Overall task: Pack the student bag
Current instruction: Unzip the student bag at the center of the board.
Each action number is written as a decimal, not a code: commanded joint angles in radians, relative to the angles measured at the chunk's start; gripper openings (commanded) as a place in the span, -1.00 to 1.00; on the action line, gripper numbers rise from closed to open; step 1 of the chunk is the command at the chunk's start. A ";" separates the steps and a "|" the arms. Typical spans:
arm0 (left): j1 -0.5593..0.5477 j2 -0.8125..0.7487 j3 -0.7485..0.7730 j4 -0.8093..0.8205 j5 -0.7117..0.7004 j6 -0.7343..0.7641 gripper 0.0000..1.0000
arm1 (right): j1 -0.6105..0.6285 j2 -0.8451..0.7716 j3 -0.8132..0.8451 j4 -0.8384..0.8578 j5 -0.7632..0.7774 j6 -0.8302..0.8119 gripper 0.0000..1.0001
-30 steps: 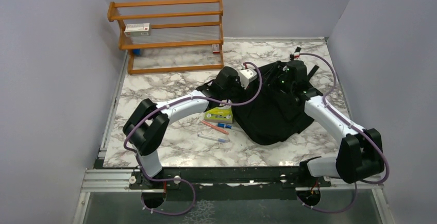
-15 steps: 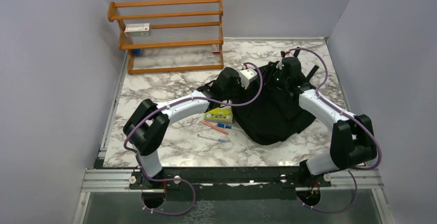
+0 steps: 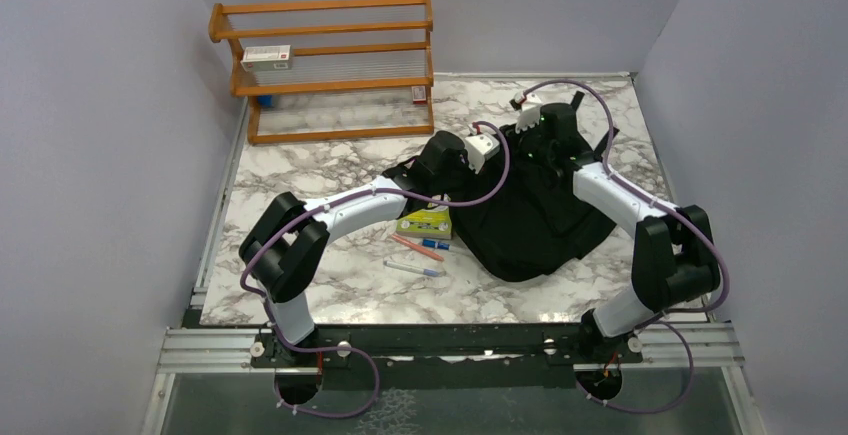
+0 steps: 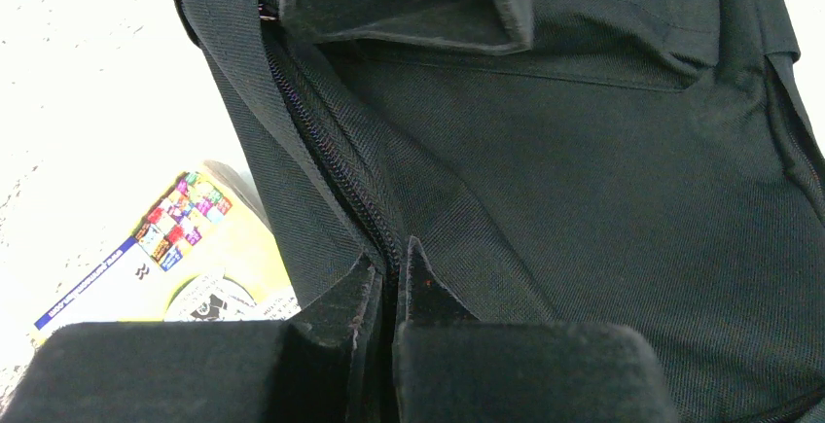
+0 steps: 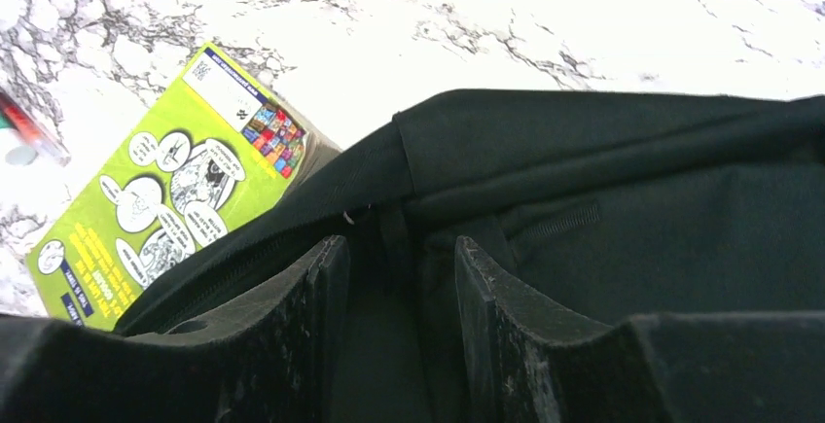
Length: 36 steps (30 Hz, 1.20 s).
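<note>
The student bag [image 3: 530, 220], a large black fabric backpack, lies on the marble table right of centre. My left gripper [image 3: 443, 158] is at its left edge. In the left wrist view it [image 4: 391, 265] is shut on the bag's [image 4: 603, 170] zipper seam [image 4: 331, 151]. My right gripper [image 3: 543, 127] is over the bag's far end. In the right wrist view it [image 5: 397, 248] is open, with a black strap of the bag [image 5: 632, 209] running between its fingers. A yellow-green book [image 3: 425, 222] lies against the bag's left side, also showing in both wrist views [image 4: 185, 248] [image 5: 165, 199].
A red pen [image 3: 412, 245], a blue marker [image 3: 434, 246] and a pale pen [image 3: 412, 268] lie in front of the book. A wooden shelf rack [image 3: 330, 65] with small boxes stands at the back left. Walls close in the table on three sides.
My right gripper has moved farther back and a little left over the bag's far end, its elbow swinging inward. My left arm has stayed in place.
</note>
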 commanded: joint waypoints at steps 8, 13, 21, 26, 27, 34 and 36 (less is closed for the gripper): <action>-0.005 0.001 0.046 0.016 -0.002 0.006 -1.00 | -0.003 0.133 0.117 0.011 -0.056 -0.143 -0.14; -0.005 0.005 0.050 0.011 -0.007 0.009 -1.00 | -0.003 0.164 0.131 -0.033 -0.097 -0.157 -0.16; -0.005 0.014 0.057 0.004 -0.009 0.010 -1.00 | -0.003 0.111 0.075 -0.036 -0.109 -0.159 -0.09; -0.005 0.018 0.060 0.003 -0.010 0.010 -1.00 | -0.003 0.057 0.050 -0.046 -0.101 -0.166 -0.08; -0.005 0.017 0.060 0.003 -0.010 0.011 -1.00 | -0.003 0.052 0.048 -0.049 -0.103 -0.171 -0.08; -0.004 0.020 0.061 0.003 -0.010 0.012 -1.00 | -0.003 0.079 0.058 -0.066 -0.153 -0.190 -0.08; -0.004 0.020 0.061 0.003 -0.010 0.012 -1.00 | -0.003 0.098 0.067 -0.067 -0.153 -0.192 -0.08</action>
